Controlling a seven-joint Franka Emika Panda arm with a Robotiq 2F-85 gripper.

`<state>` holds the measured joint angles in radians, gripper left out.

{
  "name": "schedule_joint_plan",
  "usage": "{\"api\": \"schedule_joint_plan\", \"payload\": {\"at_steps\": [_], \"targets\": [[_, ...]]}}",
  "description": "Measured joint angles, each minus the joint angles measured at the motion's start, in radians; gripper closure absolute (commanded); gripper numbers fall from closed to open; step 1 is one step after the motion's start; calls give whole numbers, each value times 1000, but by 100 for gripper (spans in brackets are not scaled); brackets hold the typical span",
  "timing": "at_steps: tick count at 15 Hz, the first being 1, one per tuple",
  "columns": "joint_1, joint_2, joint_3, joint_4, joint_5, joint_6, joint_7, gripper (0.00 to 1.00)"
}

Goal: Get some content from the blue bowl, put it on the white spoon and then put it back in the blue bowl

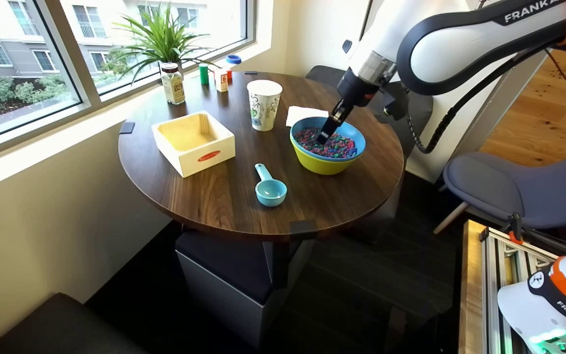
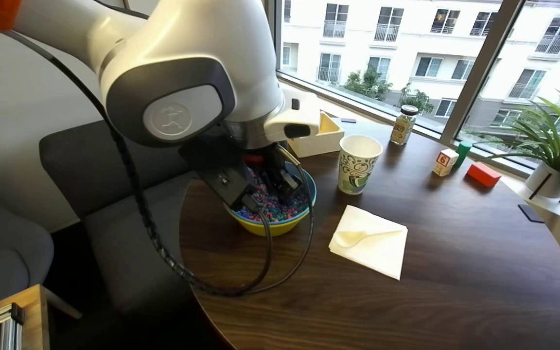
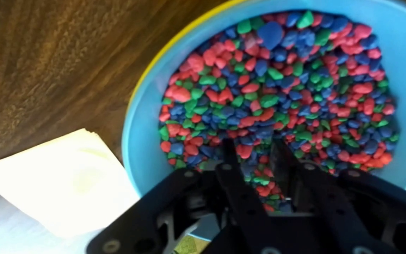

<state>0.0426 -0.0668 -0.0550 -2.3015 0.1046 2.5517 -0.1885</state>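
Note:
The blue bowl (image 1: 353, 132), blue inside and yellow-green outside, stands on the round table and also shows in an exterior view (image 2: 311, 187) and the wrist view (image 3: 142, 120). It holds the content (image 3: 259, 88), many small red, green and blue pieces. My gripper (image 3: 252, 143) points down into the bowl, fingers apart, tips at or just above the pieces; it also shows in both exterior views (image 1: 323, 138) (image 2: 286, 192). Pieces show between the fingers; none is visibly gripped. The white spoon (image 2: 350, 238) lies on a white napkin (image 2: 382, 257) beside the bowl; it is faint in the wrist view.
A tall white cup (image 1: 264, 105) stands close to the bowl. A yellow square wooden tray (image 1: 216, 157) and a light blue scoop (image 1: 271, 191) are on the table (image 1: 224, 201). A spice jar (image 2: 403, 125), small blocks (image 2: 483, 174) and a plant (image 2: 547, 180) are farther off.

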Motion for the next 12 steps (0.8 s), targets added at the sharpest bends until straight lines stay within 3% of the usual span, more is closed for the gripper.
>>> {"api": "schedule_joint_plan", "payload": {"at_steps": [2,3,5,6,12], "targets": [[-1,5,2,0,0,0,-5,63],[-2,8,2,0,0,0,-9,84],[-3,11,3,0,0,0,-11,89],[-3,11,3,1,-1,0,-13,98],[-3,11,4,6,-12,0,-15,98]]}}
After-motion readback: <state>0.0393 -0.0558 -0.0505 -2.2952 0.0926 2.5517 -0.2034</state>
